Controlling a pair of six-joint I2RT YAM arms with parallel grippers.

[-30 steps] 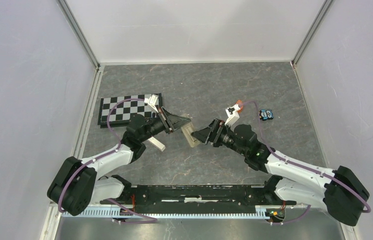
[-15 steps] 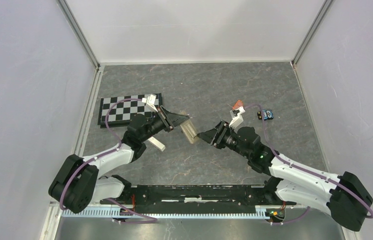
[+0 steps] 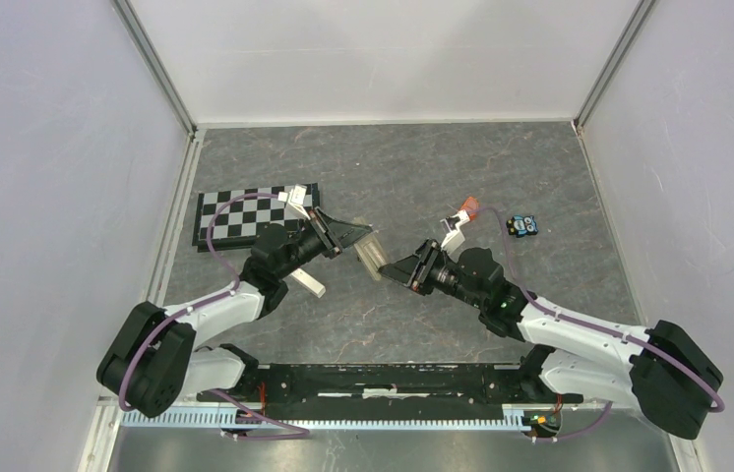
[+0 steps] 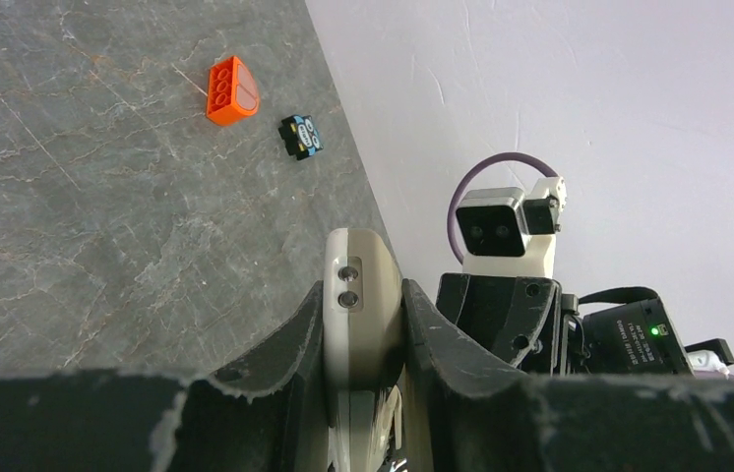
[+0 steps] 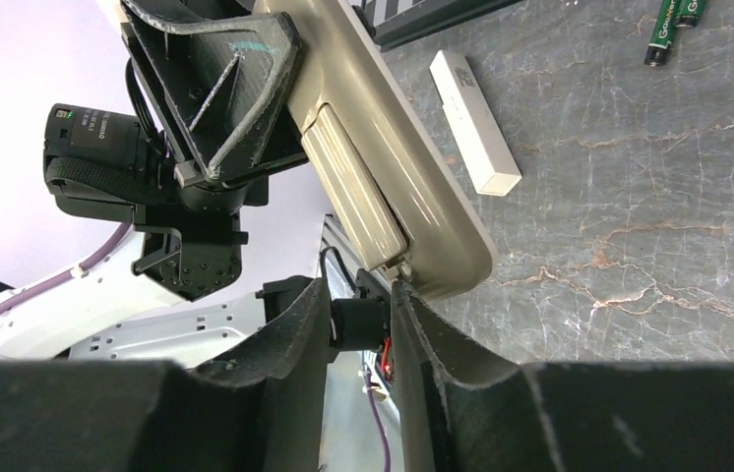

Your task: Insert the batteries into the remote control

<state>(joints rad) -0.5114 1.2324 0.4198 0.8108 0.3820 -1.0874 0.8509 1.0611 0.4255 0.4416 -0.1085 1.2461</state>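
Edges: white walls (image 3: 48, 197) close in the grey stone-patterned table (image 3: 393, 162) on my left, back and right. A black base rail (image 3: 383, 379) runs along the near edge.
Open room: the widest stretch of table lies beyond both grippers, toward the back wall. Between the two grippers the room is very tight.
Remote control: the remote control (image 3: 372, 260) is mid-table, lifted off the surface and tilted. Its tan back, with a ribbed panel, faces my right wrist camera.
Left gripper: the left gripper (image 3: 361, 239) pinches the remote, its fingers (image 4: 289, 339) pressed against the front and back faces.
Right gripper: the right gripper (image 3: 393, 270) points at the remote's rounded free end. Its fingers (image 5: 289, 329) stand a narrow gap apart, tips just beside that end. I cannot tell whether they touch it.
Batteries: the batteries (image 5: 671, 25) lie close together on the table, well apart from the remote. I cannot find them from overhead.
Left-side obstacles: a checkerboard (image 3: 245, 216) lies flat just behind my left wrist. A white rectangular bar (image 3: 309, 285) lies beside the left forearm.
Right-side obstacles: an orange brick (image 3: 468, 207) sits just beyond my right wrist, and a small blue-and-black block (image 3: 523, 225) lies near it, toward the right wall.
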